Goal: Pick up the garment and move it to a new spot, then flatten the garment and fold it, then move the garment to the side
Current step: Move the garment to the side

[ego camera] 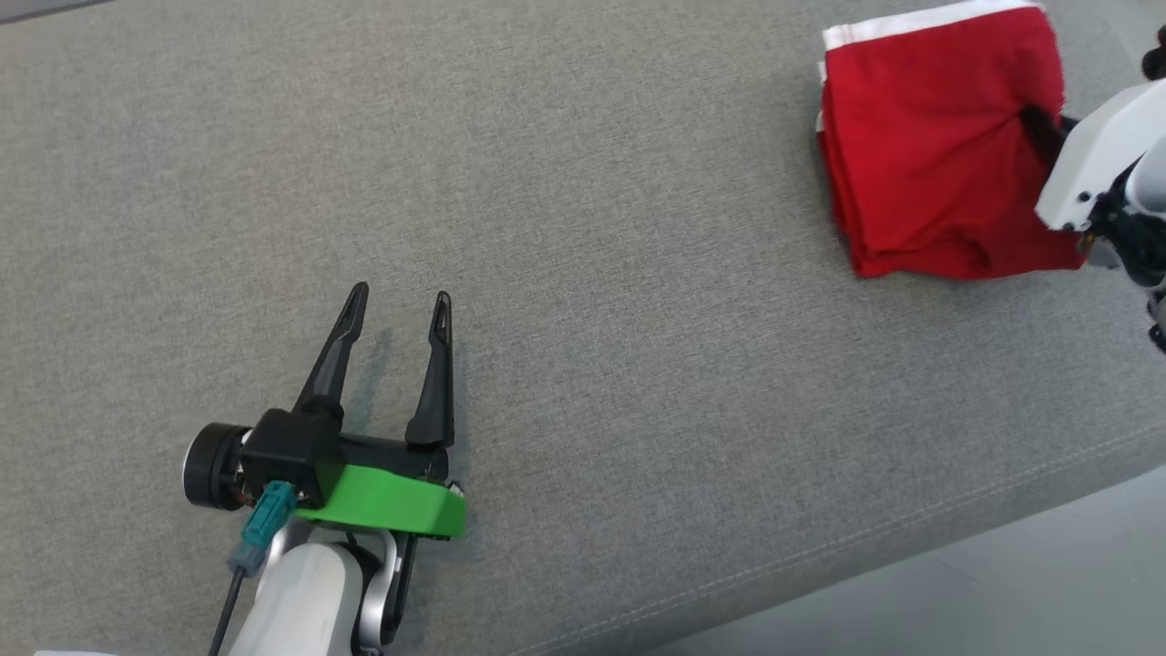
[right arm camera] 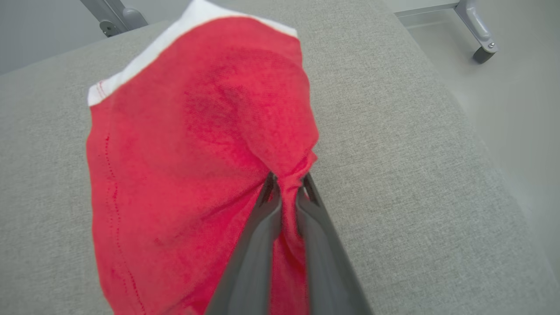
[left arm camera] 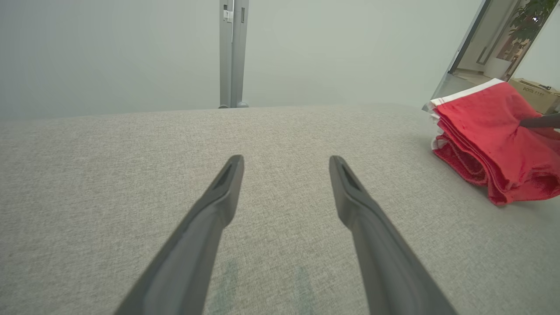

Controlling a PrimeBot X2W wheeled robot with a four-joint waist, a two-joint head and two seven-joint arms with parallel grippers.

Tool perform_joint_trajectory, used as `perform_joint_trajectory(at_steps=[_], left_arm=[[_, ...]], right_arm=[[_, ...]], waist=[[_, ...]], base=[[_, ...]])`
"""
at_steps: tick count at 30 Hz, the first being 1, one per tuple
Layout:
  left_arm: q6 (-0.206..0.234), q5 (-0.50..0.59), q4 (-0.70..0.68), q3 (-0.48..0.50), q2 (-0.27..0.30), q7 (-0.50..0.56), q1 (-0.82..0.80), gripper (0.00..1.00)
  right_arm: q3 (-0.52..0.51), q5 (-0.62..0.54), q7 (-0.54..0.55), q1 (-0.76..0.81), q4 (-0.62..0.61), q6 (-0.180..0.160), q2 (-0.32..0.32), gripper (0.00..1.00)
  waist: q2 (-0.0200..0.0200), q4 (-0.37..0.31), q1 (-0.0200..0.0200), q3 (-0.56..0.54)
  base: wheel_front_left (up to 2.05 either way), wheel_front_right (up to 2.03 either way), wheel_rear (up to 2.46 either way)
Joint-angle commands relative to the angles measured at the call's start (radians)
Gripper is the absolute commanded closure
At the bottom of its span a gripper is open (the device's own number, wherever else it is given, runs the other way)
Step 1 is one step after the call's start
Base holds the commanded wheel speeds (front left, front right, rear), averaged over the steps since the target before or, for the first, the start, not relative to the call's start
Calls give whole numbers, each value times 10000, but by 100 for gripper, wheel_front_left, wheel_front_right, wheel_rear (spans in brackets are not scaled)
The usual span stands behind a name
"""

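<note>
Left: the left tool (ego camera: 401, 293) hangs low over the bare grey fabric of the bench (ego camera: 638, 364), its two dark fingers spread wide and holding nothing. Right: the folded red garment (ego camera: 929, 155), with a white band along its far edge, lies near the bench's far right corner. The right tool (right arm camera: 286, 186) is closed on a pinch of cloth at the garment's right side

Wide grey surface (ego camera: 583, 273) free ahead of left pincer (ego camera: 401, 292); folded red garment (ego camera: 938, 155) occupies far right corner.
</note>
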Motion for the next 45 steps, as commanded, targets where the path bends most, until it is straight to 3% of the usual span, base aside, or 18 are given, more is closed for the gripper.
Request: perform_joint_trajectory(at_steps=[1, 11, 19, 20, 21, 22, 23, 39, 45], left_arm=[[54, 58, -112, 13, 85, 37, -188, 0], [177, 277, -1013, -104, 321, 372, -383, 0], [264, 361, -1356, -202, 441, 552, -432, 0], [272, 358, -1372, -208, 451, 550, -430, 0], [274, 356, -1390, -219, 451, 569, -432, 0], [291, 363, -1403, -233, 448, 593, -431, 0], [317, 369, -1411, -243, 449, 615, -431, 0], [415, 94, -1171, -168, 464, 443, -350, 0], [473, -148, -802, 0, 393, 210, -144, 0]], right_arm=[[-19, -126, -90, -261, 156, -8, -160, 100], [100, -768, -457, -1652, 1388, -11, -812, 100], [238, -1652, -1451, -2495, 2803, -11, -720, 100], [182, -1727, -1644, -2586, 3004, -11, -707, 87], [159, -1845, -1839, -2675, 3165, -11, -679, 56], [155, -1959, -2024, -2735, 3307, -11, -638, 12], [166, -2052, -2185, -2761, 3409, -11, -601, 0], [-77, -2760, -3423, -2495, 3779, -11, -222, 0], [210, -2582, -4031, -2049, 2962, -11, 112, 0]], waist=[[111, 336, -1, 387], [111, 741, -1, 1291], [111, 869, -1, 1670], [111, 879, -1, 1682], [111, 890, -1, 1688], [111, 898, -1, 1687], [111, 903, -1, 1682], [111, 866, -1, 960], [111, 1021, -1, 108]], base=[[0, 0, 0], [0, 0, 0], [0, 0, 0], [0, 0, 0], [0, 0, 0], [0, 0, 0], [0, 0, 0], [0, 0, 0], [0, 0, 0]])
